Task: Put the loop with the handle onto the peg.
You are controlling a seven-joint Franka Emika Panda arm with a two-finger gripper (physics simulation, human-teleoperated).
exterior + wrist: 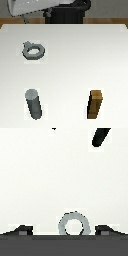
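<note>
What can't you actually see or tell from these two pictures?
- Gripper: exterior view's upper edge cuts the arm off; open or shut cannot be told.
- Loop with the handle: in the wrist view a dark band hides its lower part, and the handle doesn't show.
- Peg and wooden block: outside the wrist view.

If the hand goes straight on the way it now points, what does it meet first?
Probably the loop with the handle. In the wrist view the loop with the handle lies between the two fingers, which show at opposite edges. Depth is unclear.
</note>
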